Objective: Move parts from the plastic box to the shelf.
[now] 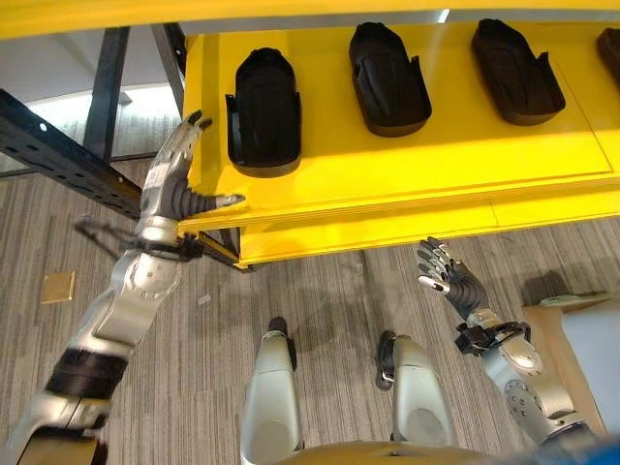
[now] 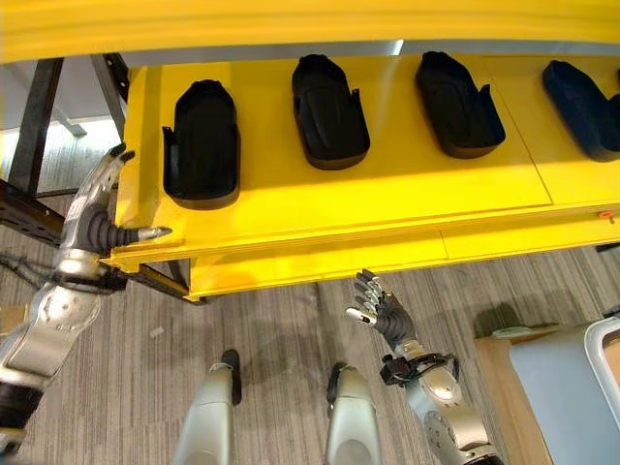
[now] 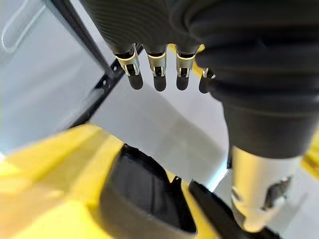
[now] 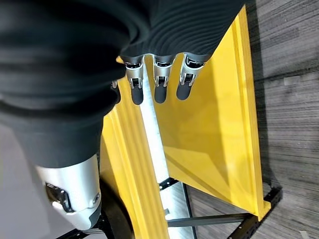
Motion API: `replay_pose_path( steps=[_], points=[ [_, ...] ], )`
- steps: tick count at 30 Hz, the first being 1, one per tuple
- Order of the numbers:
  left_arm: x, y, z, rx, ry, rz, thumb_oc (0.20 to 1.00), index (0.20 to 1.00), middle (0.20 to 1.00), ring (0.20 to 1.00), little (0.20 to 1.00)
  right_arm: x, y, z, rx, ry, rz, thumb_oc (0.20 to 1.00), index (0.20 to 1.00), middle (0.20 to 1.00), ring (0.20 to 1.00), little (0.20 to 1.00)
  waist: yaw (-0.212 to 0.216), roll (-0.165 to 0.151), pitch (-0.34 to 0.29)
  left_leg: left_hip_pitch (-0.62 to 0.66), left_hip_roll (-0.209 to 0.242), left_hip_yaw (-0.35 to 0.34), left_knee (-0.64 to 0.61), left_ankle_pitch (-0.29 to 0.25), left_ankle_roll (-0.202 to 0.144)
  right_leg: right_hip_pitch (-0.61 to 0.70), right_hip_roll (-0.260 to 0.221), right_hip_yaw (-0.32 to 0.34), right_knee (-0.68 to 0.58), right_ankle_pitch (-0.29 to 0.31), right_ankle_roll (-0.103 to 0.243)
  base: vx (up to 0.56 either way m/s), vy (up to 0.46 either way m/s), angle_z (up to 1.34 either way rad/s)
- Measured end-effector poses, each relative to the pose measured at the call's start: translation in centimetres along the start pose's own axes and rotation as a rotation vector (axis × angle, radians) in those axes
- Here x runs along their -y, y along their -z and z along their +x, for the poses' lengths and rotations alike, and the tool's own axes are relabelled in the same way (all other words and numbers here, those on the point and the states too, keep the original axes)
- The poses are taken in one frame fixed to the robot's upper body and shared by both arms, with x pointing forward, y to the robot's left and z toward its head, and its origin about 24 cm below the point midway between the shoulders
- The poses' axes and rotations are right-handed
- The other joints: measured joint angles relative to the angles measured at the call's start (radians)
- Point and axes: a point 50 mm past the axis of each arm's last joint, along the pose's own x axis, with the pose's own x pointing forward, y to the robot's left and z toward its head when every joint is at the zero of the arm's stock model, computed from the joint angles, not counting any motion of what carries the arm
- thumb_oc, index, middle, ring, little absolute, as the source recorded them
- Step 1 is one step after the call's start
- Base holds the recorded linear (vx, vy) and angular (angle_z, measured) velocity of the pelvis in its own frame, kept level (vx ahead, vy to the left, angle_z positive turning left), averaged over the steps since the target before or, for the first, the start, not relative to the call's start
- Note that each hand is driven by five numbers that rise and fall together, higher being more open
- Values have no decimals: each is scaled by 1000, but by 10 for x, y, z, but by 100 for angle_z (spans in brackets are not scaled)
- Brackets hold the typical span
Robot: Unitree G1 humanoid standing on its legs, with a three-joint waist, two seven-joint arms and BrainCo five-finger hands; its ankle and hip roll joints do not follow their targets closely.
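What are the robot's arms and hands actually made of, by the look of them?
Both arms are smooth silver-grey shells with black bands at the joints. The left hand and right hand wear dark ribbed covers over the palm and thumb base, from which slim silver fingers with dark rounded tips emerge.

The shelf (image 1: 407, 184) is smooth sheet metal under glossy yellow paint, bright enough to catch a sheen along its front lip. On it, the black parts (image 1: 263, 111) look like moulded plastic, matt with a faint satin gleam on their rims. Beside the shelf's left end, the dark frame post (image 1: 58, 155) is painted metal, punched with holes. Below the shelf, the floor (image 1: 320, 310) has a grey wood-grain finish, streaked and dull. The left hand (image 1: 174, 189) at the shelf's corner shows brushed silver metal fingers and a ribbed, rubbery black cover; the right hand (image 1: 448, 276) below the shelf looks the same.
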Motion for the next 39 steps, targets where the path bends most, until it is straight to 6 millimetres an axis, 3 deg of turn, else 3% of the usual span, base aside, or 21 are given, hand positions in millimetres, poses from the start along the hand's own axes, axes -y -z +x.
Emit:
replay_pose_path(
  steps=[7, 13, 23, 39],
  points=[
    [6, -1, -22, 9, 93, 77, 1000, 1000, 1000, 1000, 1000, 2, -3, -1, 17, 9, -8, 1000, 1000, 1000, 1000, 1000, 1, 0, 1, 9, 0, -1, -11, 4, -2, 7, 0, -3, -3, -1, -2, 0, 0, 0],
    [11, -5, -20, 50, 117, 144, 1000, 1000, 1000, 1000, 1000, 1, -5, 0, 20, 2, -35, 1000, 1000, 1000, 1000, 1000, -1, 1, 20, 12, 0, -3, -12, 5, -2, 13, 0, -5, -7, 0, 0, 0, 0, 0],
    [42, -17, -19, 111, 268, 131, 1000, 1000, 1000, 1000, 1000, 0, -8, 2, 36, 8, -34, 1000, 1000, 1000, 1000, 1000, -8, 1, 45, 18, 0, -4, -18, 11, -9, 23, 1, -10, -15, 0, 0, 0, 0, 0],
    [78, 6, -12, -13, 382, 122, 1000, 1000, 1000, 1000, 1000, -2, -8, 3, 42, 18, -26, 1000, 1000, 1000, 1000, 1000, -30, -7, 51, 23, 0, -3, -14, 7, -2, 27, 1, -8, -13, 0, 0, 0, 0, 0]
  ],
)
